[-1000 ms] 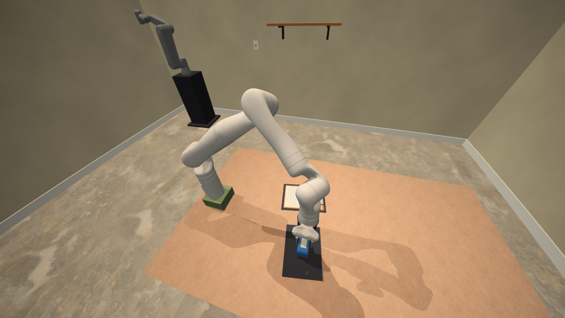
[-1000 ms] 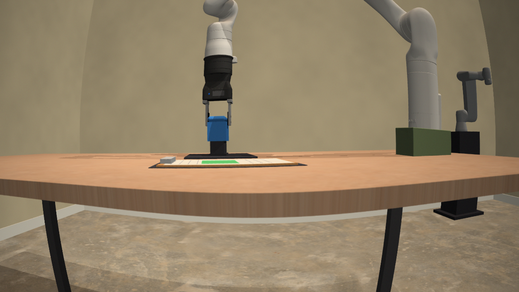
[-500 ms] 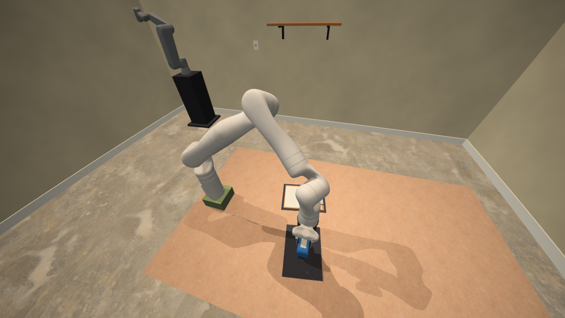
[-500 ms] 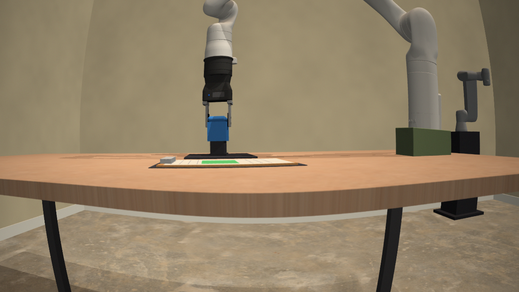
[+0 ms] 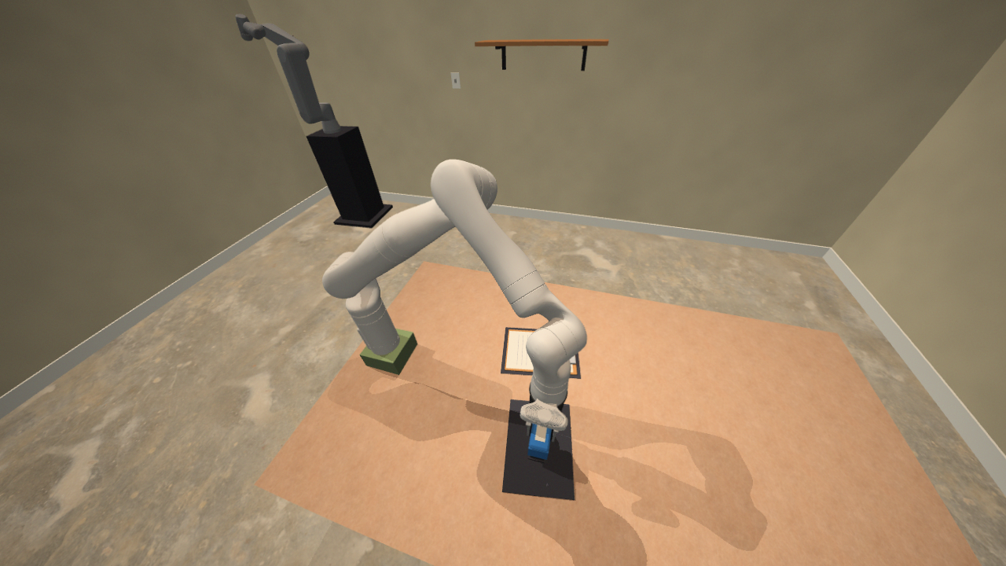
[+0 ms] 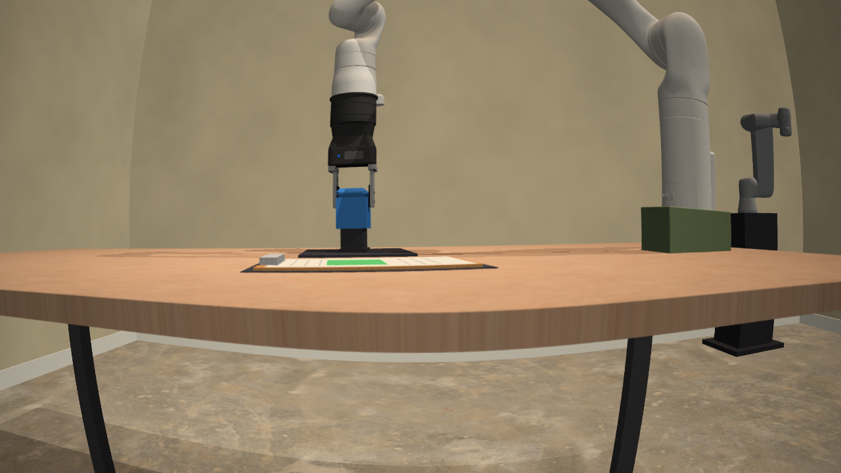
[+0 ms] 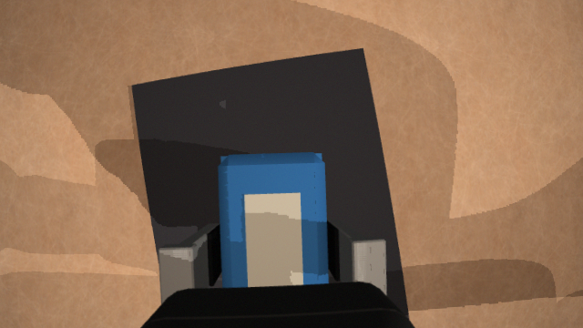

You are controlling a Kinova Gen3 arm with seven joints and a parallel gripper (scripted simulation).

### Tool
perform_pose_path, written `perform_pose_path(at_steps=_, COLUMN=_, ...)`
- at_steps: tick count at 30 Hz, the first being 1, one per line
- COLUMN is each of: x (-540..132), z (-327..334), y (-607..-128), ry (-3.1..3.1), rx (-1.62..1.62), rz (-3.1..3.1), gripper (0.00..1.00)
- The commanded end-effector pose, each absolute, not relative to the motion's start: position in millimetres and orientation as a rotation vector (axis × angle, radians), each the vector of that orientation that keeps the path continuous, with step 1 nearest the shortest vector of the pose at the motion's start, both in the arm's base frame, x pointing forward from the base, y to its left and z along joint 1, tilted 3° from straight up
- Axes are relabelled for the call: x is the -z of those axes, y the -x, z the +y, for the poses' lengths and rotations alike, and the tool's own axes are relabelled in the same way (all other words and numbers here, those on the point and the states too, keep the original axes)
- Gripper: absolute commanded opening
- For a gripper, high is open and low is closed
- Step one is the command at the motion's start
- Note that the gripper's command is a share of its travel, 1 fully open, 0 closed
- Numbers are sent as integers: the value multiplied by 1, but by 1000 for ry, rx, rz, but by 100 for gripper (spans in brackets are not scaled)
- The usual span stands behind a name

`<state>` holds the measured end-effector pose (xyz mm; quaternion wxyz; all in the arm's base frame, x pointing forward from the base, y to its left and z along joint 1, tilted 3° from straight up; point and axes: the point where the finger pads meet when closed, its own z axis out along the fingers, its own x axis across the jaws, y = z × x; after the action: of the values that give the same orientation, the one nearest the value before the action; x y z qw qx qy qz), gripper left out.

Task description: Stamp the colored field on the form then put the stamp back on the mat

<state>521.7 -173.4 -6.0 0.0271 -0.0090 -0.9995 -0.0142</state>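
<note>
The blue stamp [image 6: 353, 207] [image 5: 540, 450] stands upright on its black base on the dark mat. It has a beige label on top in the wrist view [image 7: 272, 220]. My gripper [image 6: 353, 194] is open and reaches down over the stamp, with one finger on each side of the blue top and small gaps between fingers and stamp. The form [image 6: 367, 263] lies on a dark clipboard in front of the mat, with a green field [image 6: 356, 262] in its middle. In the top view the arm's wrist hides most of the form [image 5: 519, 350].
A small grey block [image 6: 271, 259] sits at the left end of the form. The arm's green base block [image 6: 684, 228] stands at the table's right. A second grey arm on a black pedestal [image 5: 348, 172] stands off the table.
</note>
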Motion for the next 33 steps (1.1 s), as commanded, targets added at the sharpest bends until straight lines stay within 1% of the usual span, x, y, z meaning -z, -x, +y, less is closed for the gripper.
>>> perform_pose_path(at_steps=1, x=6, z=-174, y=-522, ry=28, rx=43, rz=-3089, gripper=100)
perform_pose_path(at_steps=33, x=12, z=-174, y=-522, ry=28, rx=43, rz=-3089, gripper=100)
